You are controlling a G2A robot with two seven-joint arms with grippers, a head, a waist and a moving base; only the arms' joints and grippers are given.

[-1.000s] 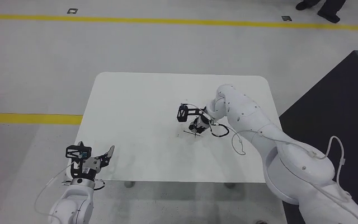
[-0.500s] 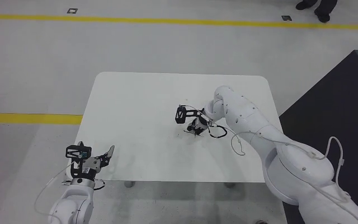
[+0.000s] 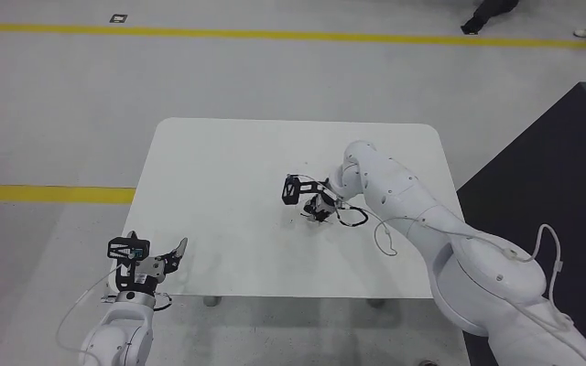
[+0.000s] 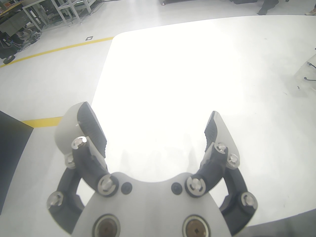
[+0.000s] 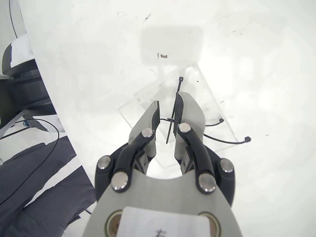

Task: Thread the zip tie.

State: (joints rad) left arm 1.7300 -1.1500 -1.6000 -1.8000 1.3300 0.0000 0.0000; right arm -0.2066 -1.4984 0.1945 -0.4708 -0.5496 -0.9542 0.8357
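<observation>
On my left, the left claw [image 4: 150, 122] is spread wide at the near corner of the white table [image 4: 172, 62], and the zip tie work lies well away from it, far over toward the other arm. Moving across, the right claw [image 5: 166, 101] sits low over the middle of the table, above a clear plate [image 5: 209, 104], with its fingers drawn narrow and a slim gap between the pads. The zip tie [image 5: 179, 85] stands in that gap, a thin black strip lying along one pad, while the other pad stands clear of it. Its square head pokes out just past the fingertips and its tail runs back toward the palm. A second tie [image 5: 221, 120] crosses the first between the fingers, with its head out beside one finger on the plate. A third tie [image 5: 247, 139] lies just beyond that one, its head past the plate's edge
</observation>
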